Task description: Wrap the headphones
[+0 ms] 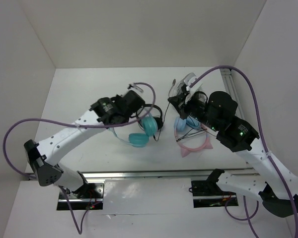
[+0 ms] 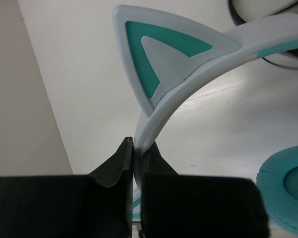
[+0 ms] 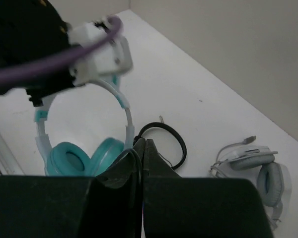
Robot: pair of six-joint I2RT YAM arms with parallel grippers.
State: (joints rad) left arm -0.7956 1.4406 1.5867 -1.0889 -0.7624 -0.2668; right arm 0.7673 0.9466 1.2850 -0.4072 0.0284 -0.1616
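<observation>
The headphones have teal ear cups (image 1: 138,140) and a white headband and hang from my left gripper above the table. My left gripper (image 1: 123,119) is shut on the headband (image 2: 161,111), just below a teal-outlined cat ear (image 2: 159,54); one teal cup (image 2: 288,193) lies to the right. My right gripper (image 3: 144,144) is shut on a thin black cable (image 3: 135,159) that loops over its left finger. The teal cups (image 3: 69,158) and headband (image 3: 127,116) lie just beyond it. In the top view the right gripper (image 1: 175,103) is to the right of the headphones.
A small black pair (image 1: 153,113) lies behind the teal cups, its band (image 3: 171,136) past my right fingertips. A pink-banded cat-ear pair (image 1: 194,143) lies to the right. A grey-white pair (image 3: 258,168) sits at the back (image 1: 185,82). White walls enclose the table.
</observation>
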